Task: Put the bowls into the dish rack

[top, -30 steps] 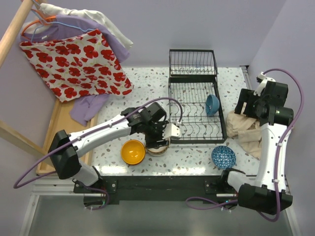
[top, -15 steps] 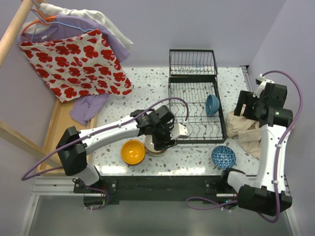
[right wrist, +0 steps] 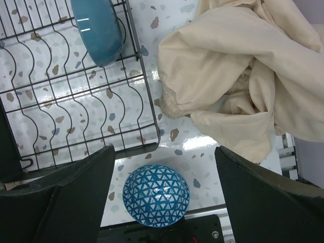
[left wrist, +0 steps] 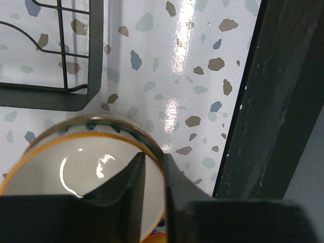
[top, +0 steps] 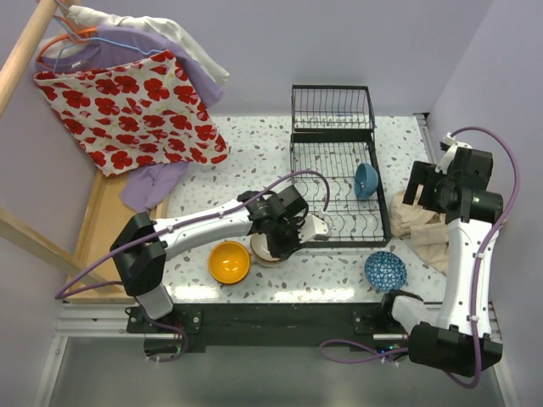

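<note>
My left gripper (top: 284, 238) (left wrist: 154, 169) is shut on the right rim of the cream bowl with a brown rim (top: 266, 251) (left wrist: 76, 172); one finger is inside the bowl and the other outside. That bowl sits in another bowl just in front of the black wire dish rack (top: 338, 188) (left wrist: 76, 98). An orange-yellow bowl (top: 229, 261) sits to its left. A plain blue bowl (top: 366, 180) (right wrist: 98, 30) stands on edge in the dish rack (right wrist: 76, 101). My right gripper (top: 422, 185) (right wrist: 164, 195) hangs open high above the beige cloth, behind and to the right of a blue-white patterned bowl (top: 385, 270) (right wrist: 156, 195), which stands upright.
A crumpled beige cloth (top: 417, 222) (right wrist: 243, 76) lies right of the rack. A wooden tray (top: 100, 222) and hanging clothes (top: 136, 102) fill the left side. The table's dark front rail (left wrist: 263, 101) runs close to the cream bowl.
My left gripper has come down over the cream bowl's rim and closed on it. The right arm has barely shifted.
</note>
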Action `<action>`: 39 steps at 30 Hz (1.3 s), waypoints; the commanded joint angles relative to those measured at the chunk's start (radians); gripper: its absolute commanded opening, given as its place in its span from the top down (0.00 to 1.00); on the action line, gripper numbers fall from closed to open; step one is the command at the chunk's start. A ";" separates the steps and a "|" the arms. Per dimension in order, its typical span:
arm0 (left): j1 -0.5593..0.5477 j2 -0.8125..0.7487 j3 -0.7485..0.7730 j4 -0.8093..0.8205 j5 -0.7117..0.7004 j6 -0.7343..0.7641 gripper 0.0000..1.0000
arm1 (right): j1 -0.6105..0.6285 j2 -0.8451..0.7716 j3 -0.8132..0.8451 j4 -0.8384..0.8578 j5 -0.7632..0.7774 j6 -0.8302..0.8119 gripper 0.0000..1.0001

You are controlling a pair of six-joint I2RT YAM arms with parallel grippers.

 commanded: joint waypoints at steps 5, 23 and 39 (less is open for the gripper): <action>-0.005 -0.082 0.032 0.000 0.008 0.035 0.99 | -0.004 -0.008 -0.012 0.003 -0.003 0.005 0.16; -0.005 -0.179 0.118 -0.026 -0.015 0.141 1.00 | -0.004 0.093 0.072 0.009 -0.031 0.048 0.17; 0.197 -0.084 0.247 0.061 -0.039 0.210 1.00 | -0.005 0.165 0.135 0.012 0.006 0.033 0.17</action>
